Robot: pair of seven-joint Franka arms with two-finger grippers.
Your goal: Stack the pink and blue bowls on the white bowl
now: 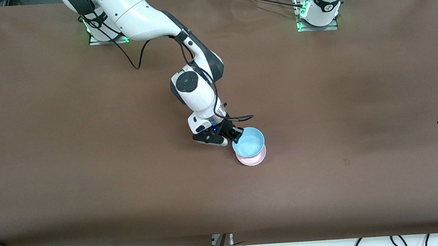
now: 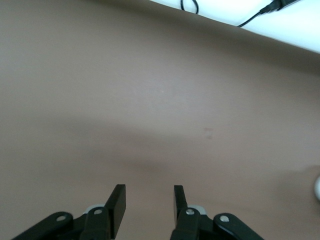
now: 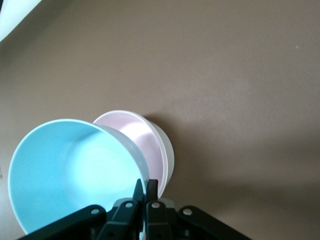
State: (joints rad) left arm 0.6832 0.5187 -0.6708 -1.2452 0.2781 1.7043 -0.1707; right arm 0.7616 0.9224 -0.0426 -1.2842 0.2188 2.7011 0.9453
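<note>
Three bowls sit near the table's middle. Right gripper (image 1: pixel 237 135) is over the stack, fingers (image 3: pixel 151 189) pinched together on the rim of the blue bowl (image 1: pixel 248 142), which hangs tilted just above the pink bowl (image 1: pixel 252 159). Pink bowl is nested in the white bowl (image 3: pixel 168 151); of the white one only a strip of outer wall shows under the pink rim, in the right wrist view. Whether blue touches pink cannot be told. Right arm reaches out from its base toward the front camera.

Left arm waits; only its base and gripper show in the front view. Left gripper (image 2: pixel 149 204) hangs over bare brown table (image 1: pixel 358 87), fingers apart, nothing between them. Small dark mark (image 2: pixel 208 132) on the cloth below it.
</note>
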